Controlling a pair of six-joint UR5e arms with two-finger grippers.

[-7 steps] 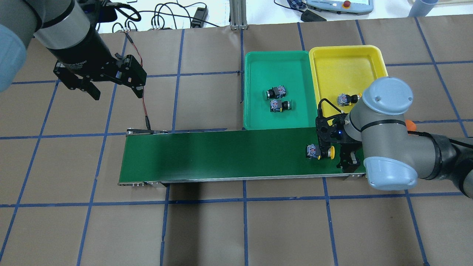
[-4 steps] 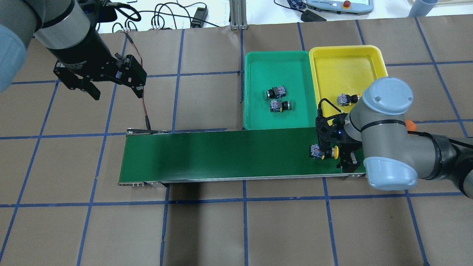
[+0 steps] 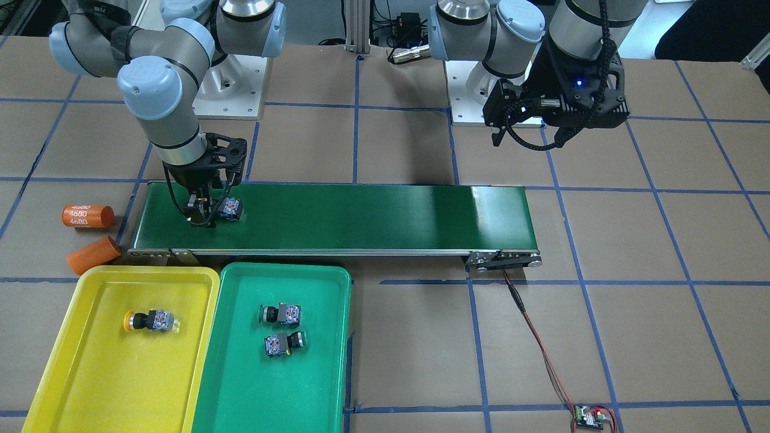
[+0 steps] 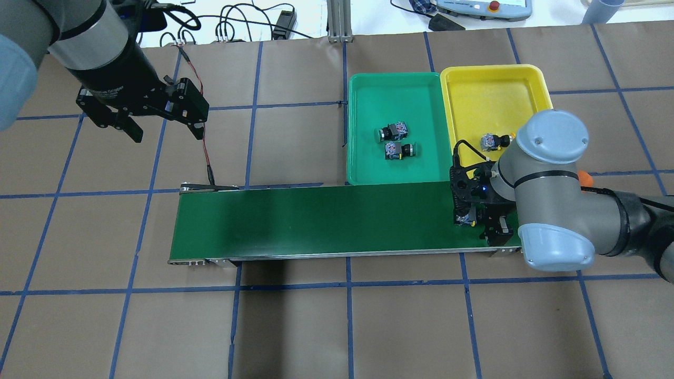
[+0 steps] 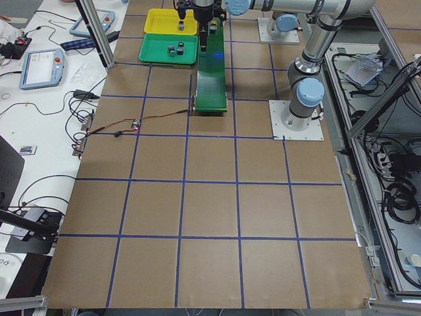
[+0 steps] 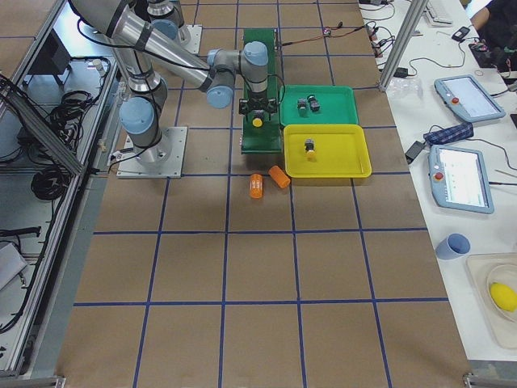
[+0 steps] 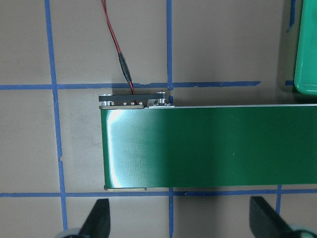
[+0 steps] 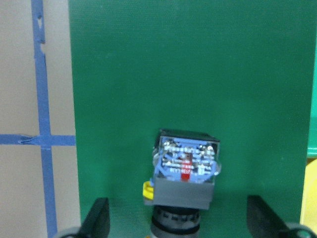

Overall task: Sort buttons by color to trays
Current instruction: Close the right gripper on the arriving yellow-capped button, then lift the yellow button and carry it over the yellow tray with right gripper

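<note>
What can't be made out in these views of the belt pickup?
Belt button: cap cut off by the right wrist view's bottom edge, and hidden under the right gripper overhead.
Orange cylinders: overhead, only a sliver shows past the right arm.
Green tray's buttons: too small in the exterior left view.

yellow tray [image 5: 161,23], green tray [image 5: 154,52], conveyor belt [image 5: 212,85]

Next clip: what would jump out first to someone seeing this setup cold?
The bright yellow tray and green tray, side by side beside the long dark-green conveyor belt, holding one yellow button and two green buttons. Next, the right gripper, open, straddling a fourth button at the belt's end by the trays.
</note>
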